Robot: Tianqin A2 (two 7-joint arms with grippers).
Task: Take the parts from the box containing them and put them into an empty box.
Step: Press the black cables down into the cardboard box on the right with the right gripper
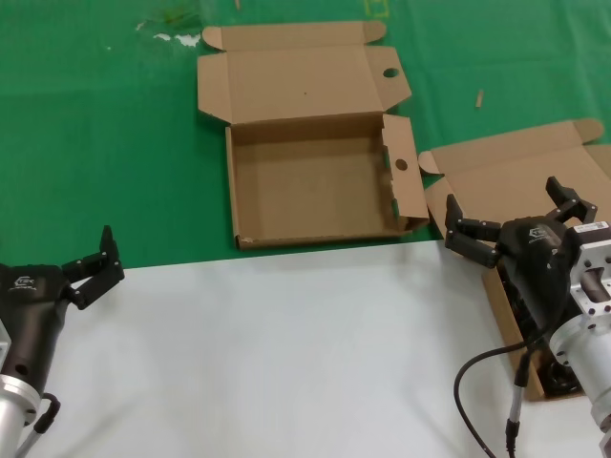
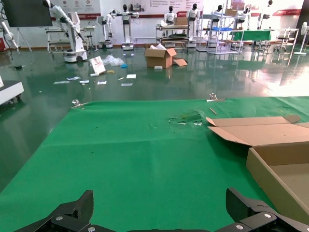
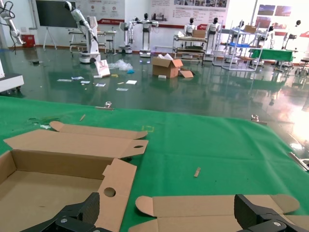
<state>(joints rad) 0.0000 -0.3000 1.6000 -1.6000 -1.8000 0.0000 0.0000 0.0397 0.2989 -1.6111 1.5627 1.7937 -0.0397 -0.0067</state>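
The empty box (image 1: pixel 315 181) lies open in the middle of the green mat, its lid (image 1: pixel 296 81) folded back, with a round hole near the lid's corner. It also shows as the empty box (image 3: pixel 48 186) and the empty box (image 2: pixel 282 169). The box containing the parts (image 1: pixel 506 176) lies at the right. My right arm covers most of it, and only a dark bit of the parts (image 1: pixel 561 380) shows. My right gripper (image 1: pixel 503 200) (image 3: pixel 167 203) hangs open above this box's lid (image 3: pixel 212 208), holding nothing. My left gripper (image 1: pixel 113 253) (image 2: pixel 159 198) stands open at the left, apart from both boxes.
A white table surface (image 1: pixel 286 353) covers the near half, and the green mat (image 1: pixel 105 143) lies beyond it. Small scraps (image 1: pixel 177 38) lie at the mat's far left, and a cardboard sliver (image 1: pixel 480 97) lies beyond the right box's lid. A black cable (image 1: pixel 477 382) loops beside my right arm.
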